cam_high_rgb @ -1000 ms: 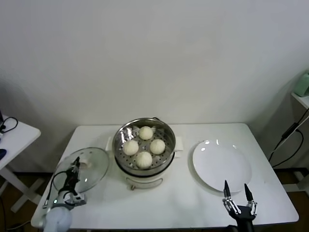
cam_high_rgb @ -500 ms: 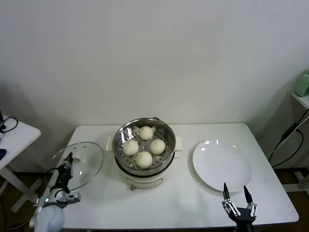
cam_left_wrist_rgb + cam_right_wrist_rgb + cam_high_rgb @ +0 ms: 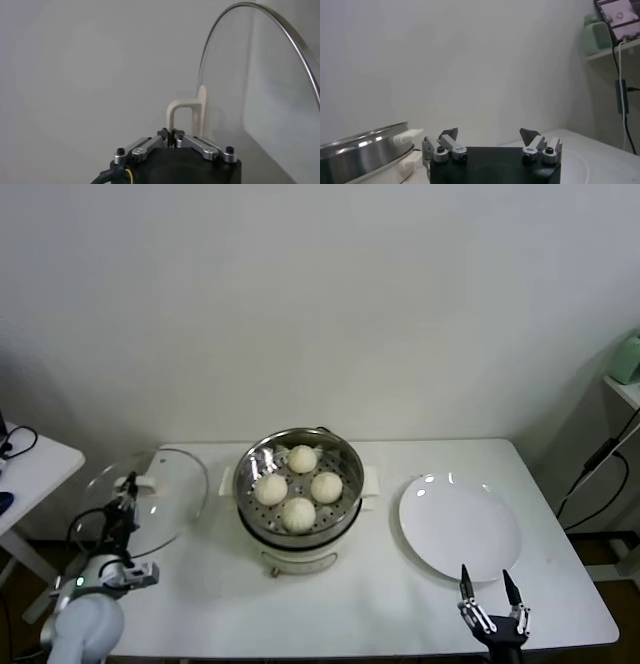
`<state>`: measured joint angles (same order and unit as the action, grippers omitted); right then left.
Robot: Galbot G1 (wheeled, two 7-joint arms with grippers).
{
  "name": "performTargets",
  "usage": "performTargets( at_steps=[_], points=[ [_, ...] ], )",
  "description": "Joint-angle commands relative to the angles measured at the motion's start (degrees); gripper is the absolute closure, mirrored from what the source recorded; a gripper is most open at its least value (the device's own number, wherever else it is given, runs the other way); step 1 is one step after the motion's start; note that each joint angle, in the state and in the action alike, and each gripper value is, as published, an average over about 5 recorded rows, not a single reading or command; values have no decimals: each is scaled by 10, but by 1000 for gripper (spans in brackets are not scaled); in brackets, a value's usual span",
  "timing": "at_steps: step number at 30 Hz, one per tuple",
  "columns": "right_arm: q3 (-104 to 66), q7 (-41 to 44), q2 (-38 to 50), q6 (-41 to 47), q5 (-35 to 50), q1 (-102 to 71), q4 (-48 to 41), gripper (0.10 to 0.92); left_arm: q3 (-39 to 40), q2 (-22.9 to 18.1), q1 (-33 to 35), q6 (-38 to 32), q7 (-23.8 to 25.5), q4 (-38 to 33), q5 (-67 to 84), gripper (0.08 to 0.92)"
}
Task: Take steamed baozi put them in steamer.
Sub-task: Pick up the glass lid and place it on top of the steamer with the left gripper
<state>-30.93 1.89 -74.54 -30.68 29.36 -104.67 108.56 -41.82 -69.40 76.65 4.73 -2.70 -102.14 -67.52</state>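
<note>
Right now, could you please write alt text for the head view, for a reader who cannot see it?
Four steamed baozi sit in the open steamer at the middle of a white table. At the table's left edge, the left gripper is shut on the handle of a glass lid, held lifted and tilted. The right gripper is open at the near edge by an empty white plate.

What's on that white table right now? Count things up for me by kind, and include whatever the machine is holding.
Steamed baozi: 4, all inside the steamer
Steamer: 1
Glass lid: 1, held up by its handle in the left gripper
White plate: 1, bare
Total: 7
</note>
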Motion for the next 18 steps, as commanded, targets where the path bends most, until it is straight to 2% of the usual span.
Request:
performTargets(
  at_steps=[1, 9, 18],
  points=[
    [0, 0, 1, 1, -3, -1, -1, 203, 18, 29, 5, 93, 64, -109, 9, 864],
    [1, 0, 2, 6, -10, 0, -5, 203, 76, 50, -10, 161, 121, -175, 21, 863],
    [1, -9, -2, 15, -34, 2, -13, 203, 173, 37, -44, 214, 162, -204, 1, 863]
  ],
)
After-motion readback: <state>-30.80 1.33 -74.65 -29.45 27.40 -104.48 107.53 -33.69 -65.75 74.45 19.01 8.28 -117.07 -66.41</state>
